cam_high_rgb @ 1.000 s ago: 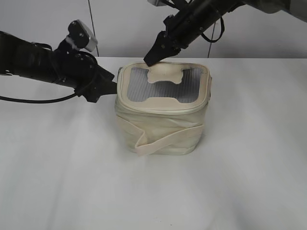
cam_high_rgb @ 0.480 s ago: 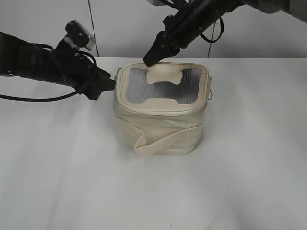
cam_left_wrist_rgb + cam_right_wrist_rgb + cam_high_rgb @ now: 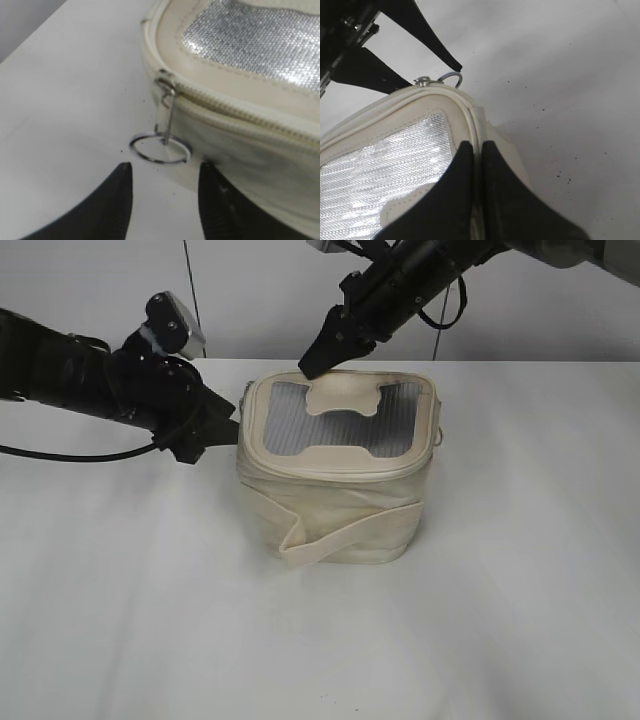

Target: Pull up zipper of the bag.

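Shifted since 0.5 s ago: your left gripper [image 3: 222, 427] sits lower; the bag and your right gripper [image 3: 312, 364] read unchanged.

Item 1, the bag: centre of the white table [image 3: 500, 620], lid up, strap band [image 3: 340, 533] across the front.

Item 2, the zipper [image 3: 235, 112]: 1 slider [image 3: 166, 87] at the left corner, ring pull [image 3: 160, 148] dangling free.

Item 3, left gripper [image 3: 165, 192]: released, fingers spread just below the ring, not touching it.

Item 4, right gripper [image 3: 476, 195]: clenched on the lid's back rim, bracing.

Risks, as I judge them: the ring is thin and swings, so your fingers may close on nothing or snag bag fabric; if the brace slips, the soft bag likely slides on the smooth table.

Room: plain grey panelled wall [image 3: 250, 290] behind.
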